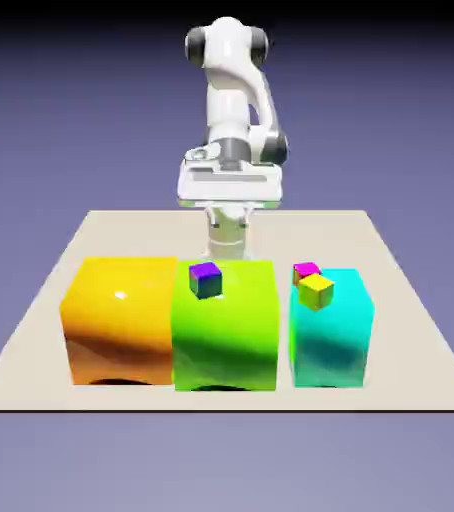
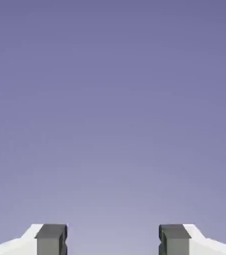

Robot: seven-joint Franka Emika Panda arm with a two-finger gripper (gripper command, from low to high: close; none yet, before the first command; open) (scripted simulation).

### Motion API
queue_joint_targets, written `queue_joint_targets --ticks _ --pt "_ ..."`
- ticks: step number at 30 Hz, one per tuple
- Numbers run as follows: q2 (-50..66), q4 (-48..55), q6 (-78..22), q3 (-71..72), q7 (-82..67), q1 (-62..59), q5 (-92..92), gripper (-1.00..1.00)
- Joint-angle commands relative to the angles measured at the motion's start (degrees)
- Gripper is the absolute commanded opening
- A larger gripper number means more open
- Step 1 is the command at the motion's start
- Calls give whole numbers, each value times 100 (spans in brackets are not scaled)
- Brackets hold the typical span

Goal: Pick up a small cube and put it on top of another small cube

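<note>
A small cube (image 1: 306,269), magenta-pink, sits by the cyan block's (image 1: 333,340) top left corner, partly hidden behind a tiny yellow cube (image 1: 317,291). My gripper (image 1: 228,197) hangs well back from the blocks, raised above the table near the robot's base. The hand view holds only the blue-violet backdrop; the gripper (image 2: 113,240) is open there, its two grey fingertips (image 2: 51,239) wide apart with nothing between them. No cube or block shows in the hand view.
Three big blocks stand in a row near the table's (image 1: 31,320) front edge: orange (image 1: 119,320), green (image 1: 225,330) and cyan. A purple-topped cube (image 1: 206,280) with green and blue sides rests on the green block.
</note>
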Motion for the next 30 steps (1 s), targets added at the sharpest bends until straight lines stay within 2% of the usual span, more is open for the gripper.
queue_joint_targets --ticks 1,30 --pt "-59 17 -50 -208 -237 16 42 0" --pt "-1775 518 -1491 -6230 -7096 467 1253 0"
